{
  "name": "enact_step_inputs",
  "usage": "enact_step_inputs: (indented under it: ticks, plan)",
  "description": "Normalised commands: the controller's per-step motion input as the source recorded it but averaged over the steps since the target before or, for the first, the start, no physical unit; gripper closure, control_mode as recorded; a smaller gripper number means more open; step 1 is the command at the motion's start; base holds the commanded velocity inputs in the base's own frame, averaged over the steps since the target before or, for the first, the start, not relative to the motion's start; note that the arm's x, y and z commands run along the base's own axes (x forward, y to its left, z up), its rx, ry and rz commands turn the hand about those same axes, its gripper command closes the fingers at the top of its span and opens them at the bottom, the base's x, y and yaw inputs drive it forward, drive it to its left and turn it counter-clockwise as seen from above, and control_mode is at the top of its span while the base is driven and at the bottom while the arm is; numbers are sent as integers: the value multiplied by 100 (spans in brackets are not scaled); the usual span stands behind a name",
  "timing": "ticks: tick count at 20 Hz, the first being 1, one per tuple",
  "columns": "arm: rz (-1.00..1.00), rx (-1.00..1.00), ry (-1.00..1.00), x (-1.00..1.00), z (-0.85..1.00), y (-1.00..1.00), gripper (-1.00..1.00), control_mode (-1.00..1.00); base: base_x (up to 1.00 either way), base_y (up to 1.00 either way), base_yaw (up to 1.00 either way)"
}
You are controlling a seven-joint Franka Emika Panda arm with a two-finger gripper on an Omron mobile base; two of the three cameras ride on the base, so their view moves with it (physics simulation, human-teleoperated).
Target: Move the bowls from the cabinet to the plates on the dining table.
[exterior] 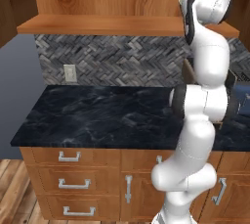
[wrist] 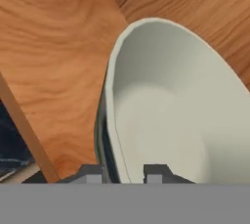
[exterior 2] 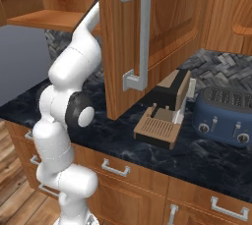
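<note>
Fingers [wrist: 122, 173] straddle the bowl [wrist: 176, 115] rim, cabinet [wrist: 53, 61] wood close around.

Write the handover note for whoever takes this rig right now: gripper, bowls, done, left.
Gripper: shut on the bowl, one finger either side of its rim.
Bowl: pale, inside the cabinet, on the wooden shelf.
Cabinet door: open, arm reaching in behind it.
Done: grip taken.
Left: lift this bowl out, carry it to a plate on the dining table, then fetch the other bowls.
</note>
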Motion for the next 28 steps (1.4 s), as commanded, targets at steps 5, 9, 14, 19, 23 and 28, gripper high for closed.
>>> enact_step_inputs:
  ticks: [5,9,14,19,23,28]
  plan:
    - [11,-9,0,-78,-29,66,100,-100,0,0,0]
    - [10,-7,0,-88,-16,70,100,-100,0,0,0]
    - [10,-3,0,-93,-4,60,100,-100,0,0,0]
    - [9,0,0,-79,-17,51,100,-100,0,0,0]
    - [9,-2,0,-62,-48,46,100,-100,0,0,0]
    - [10,0,0,-62,-49,38,100,-100,0,0,0]
